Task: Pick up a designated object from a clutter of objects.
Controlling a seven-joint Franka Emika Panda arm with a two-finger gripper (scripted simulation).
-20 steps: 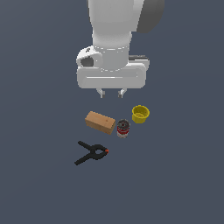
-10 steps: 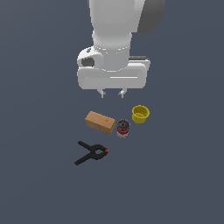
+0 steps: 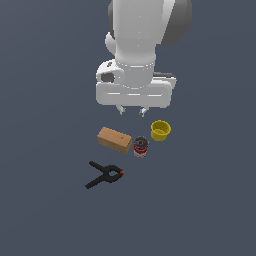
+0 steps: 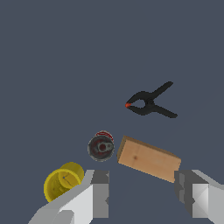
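Observation:
The yellow cup (image 3: pixel 160 130) stands upright on the dark floor at the exterior view's right of the cluster; it also shows in the wrist view (image 4: pixel 62 182), partly behind one finger. My gripper (image 3: pixel 131 110) hangs open above the objects, up and to the exterior view's left of the cup, holding nothing. In the wrist view the two fingers (image 4: pixel 97 197) stand wide apart around the gripper's centre (image 4: pixel 142 192). The red-and-silver can (image 3: pixel 141 146) sits between the cup and the tan wooden block (image 3: pixel 115 139). The black clamp with red tips (image 3: pixel 105 175) lies farther toward the camera.
The dark blue-grey floor (image 3: pixel 50 210) stretches all around the small cluster. The arm's white body (image 3: pixel 142 45) rises above the gripper. The can (image 4: pixel 101 147), block (image 4: pixel 148 159) and clamp (image 4: pixel 150 103) all show in the wrist view.
The gripper has drifted slightly lower and toward the exterior view's right. The objects have not moved.

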